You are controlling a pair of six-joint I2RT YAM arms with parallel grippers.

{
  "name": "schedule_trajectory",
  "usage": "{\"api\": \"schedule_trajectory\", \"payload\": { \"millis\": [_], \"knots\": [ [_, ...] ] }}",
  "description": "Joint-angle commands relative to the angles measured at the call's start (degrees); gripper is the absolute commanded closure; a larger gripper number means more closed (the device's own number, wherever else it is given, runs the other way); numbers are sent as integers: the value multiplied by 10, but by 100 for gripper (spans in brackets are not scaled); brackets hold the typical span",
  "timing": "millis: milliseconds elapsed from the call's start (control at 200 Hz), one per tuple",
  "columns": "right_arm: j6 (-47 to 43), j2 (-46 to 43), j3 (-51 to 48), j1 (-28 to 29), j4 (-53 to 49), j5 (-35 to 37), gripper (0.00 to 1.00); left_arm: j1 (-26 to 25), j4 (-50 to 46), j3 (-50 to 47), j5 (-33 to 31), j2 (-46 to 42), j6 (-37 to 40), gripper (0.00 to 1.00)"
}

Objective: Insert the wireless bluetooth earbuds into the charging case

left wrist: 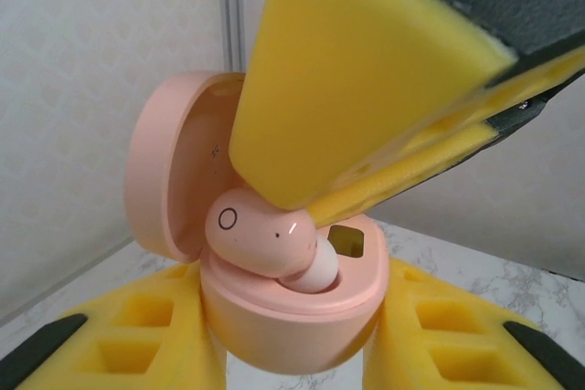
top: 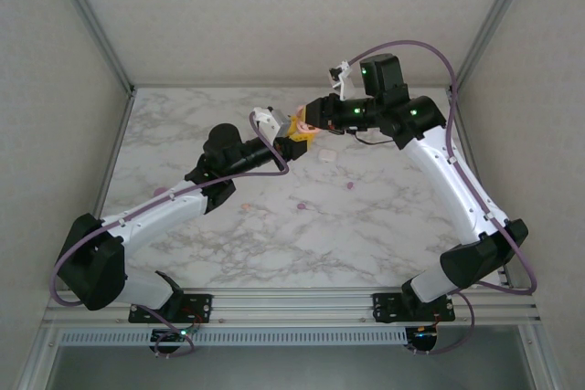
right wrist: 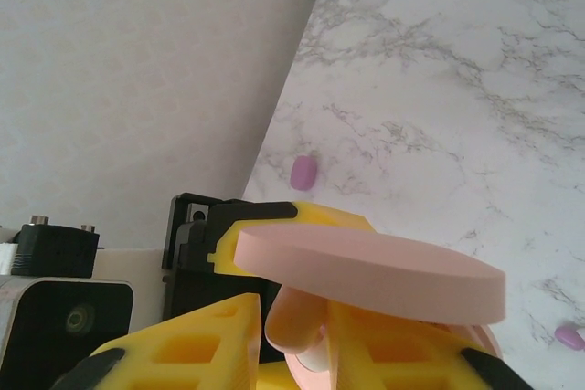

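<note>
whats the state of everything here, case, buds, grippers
pink charging case, lid open, held
pink earbud, partly in one slot
other slot, empty
left gripper, shut on the pink charging case
right gripper, fingers around the pink earbud, grip unclear
purple earbud, loose on the table

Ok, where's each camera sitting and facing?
Top external: above and behind the bases, looking down on the table; left arm and right arm show.
Left wrist: on the left arm, facing along its fingers at the open pink case.
Right wrist: on the right arm, looking down past its fingers onto the case lid.
Wrist views share the case.
</note>
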Motion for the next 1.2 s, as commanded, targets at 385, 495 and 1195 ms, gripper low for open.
{"api": "schedule_trajectory", "payload": {
  "millis": [385, 495, 1195],
  "knots": [
    [-12, 15, 27, 2, -70, -5, 72, -3, 60, 24, 0, -12, 2, 79],
    [-13, 14, 28, 2, -70, -19, 71, -3, 59, 25, -2, -12, 2, 79],
    [-7, 3, 54, 2, -65, 15, 74, -3, 49, 25, -5, -14, 4, 80]
  ]
}}
